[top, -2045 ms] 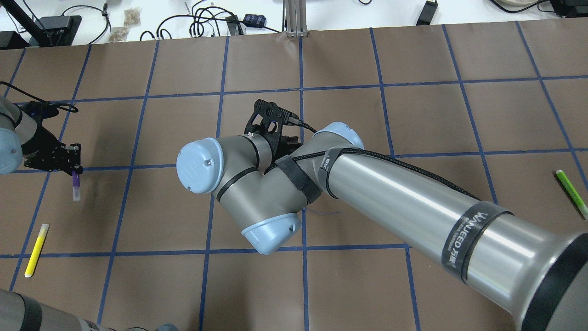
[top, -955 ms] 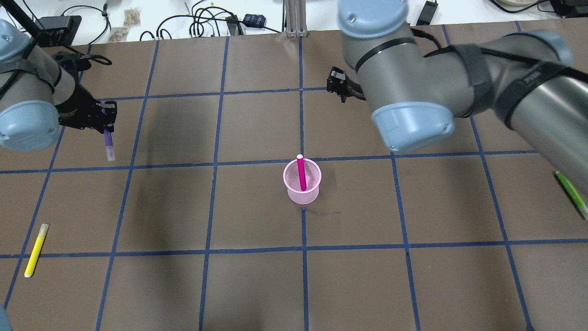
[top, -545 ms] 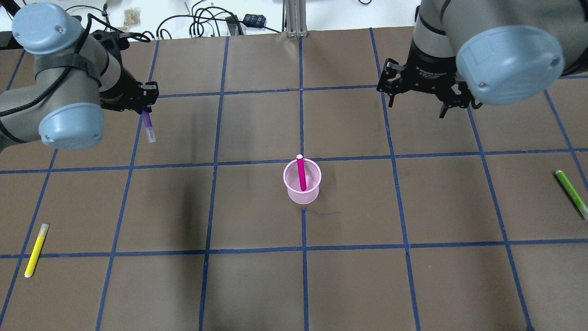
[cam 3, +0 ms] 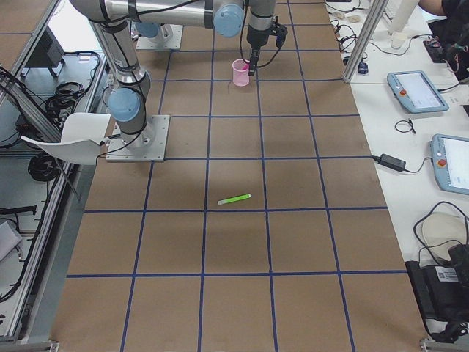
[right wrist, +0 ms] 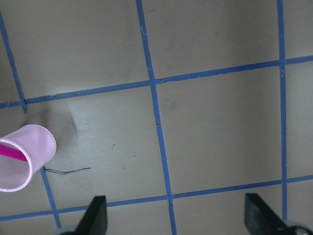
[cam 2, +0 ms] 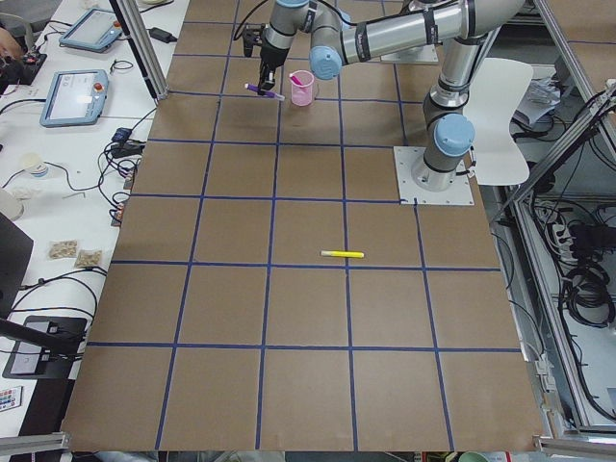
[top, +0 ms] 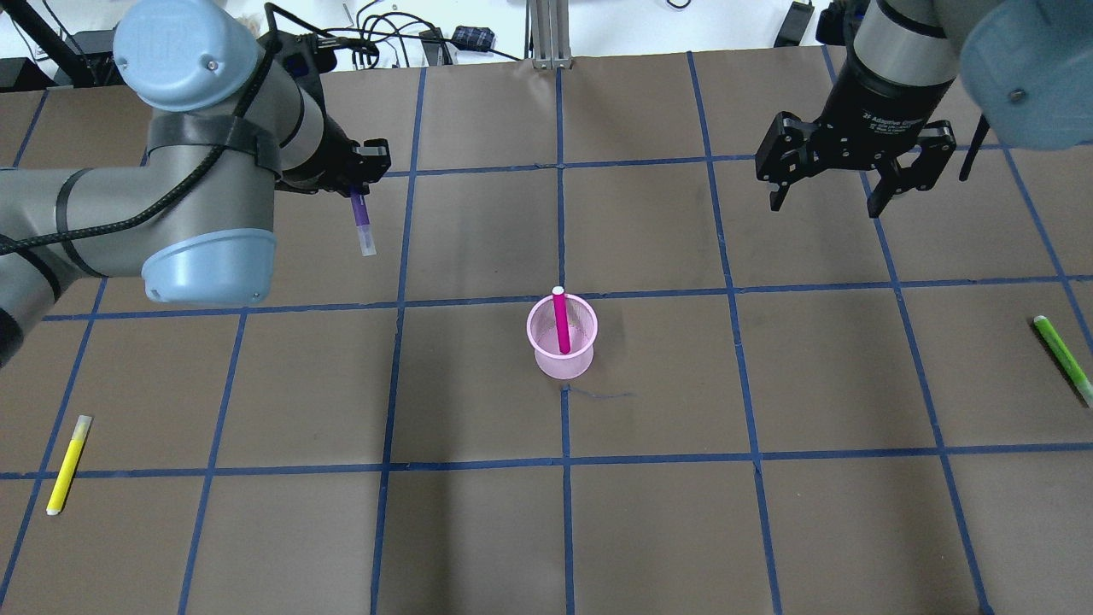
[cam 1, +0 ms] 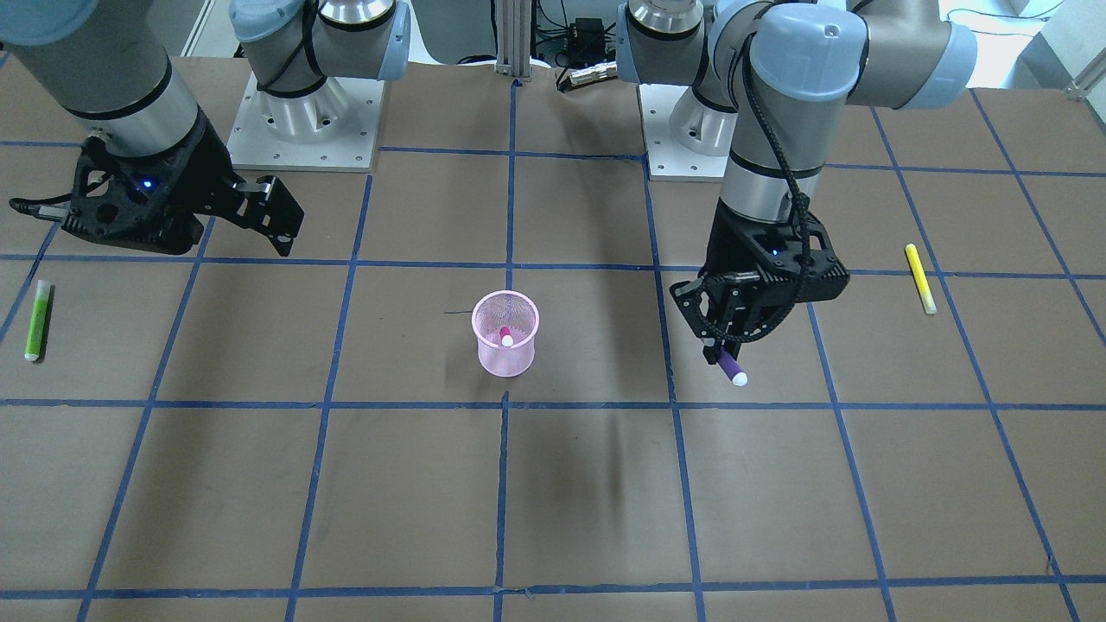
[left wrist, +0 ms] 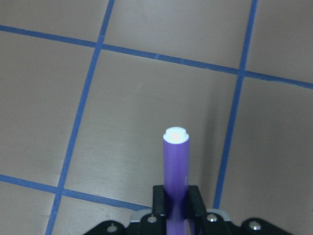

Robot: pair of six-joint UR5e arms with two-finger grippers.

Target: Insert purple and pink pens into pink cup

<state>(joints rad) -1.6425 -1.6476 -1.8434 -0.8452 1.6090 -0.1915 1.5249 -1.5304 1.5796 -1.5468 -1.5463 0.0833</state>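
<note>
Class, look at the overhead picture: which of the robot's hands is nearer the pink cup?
Left. The left hand, holding the purple pen, is up-left of the cup; the right hand sits farther off, up-right.

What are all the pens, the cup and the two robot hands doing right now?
cup: upright, holding one pen
pink pen: standing in the cup, leaning on its rim
purple pen: held in the air, outside the cup
left hand: shut on the purple pen
right hand: open, empty
yellow pen: lying flat
green pen: lying flat
</note>
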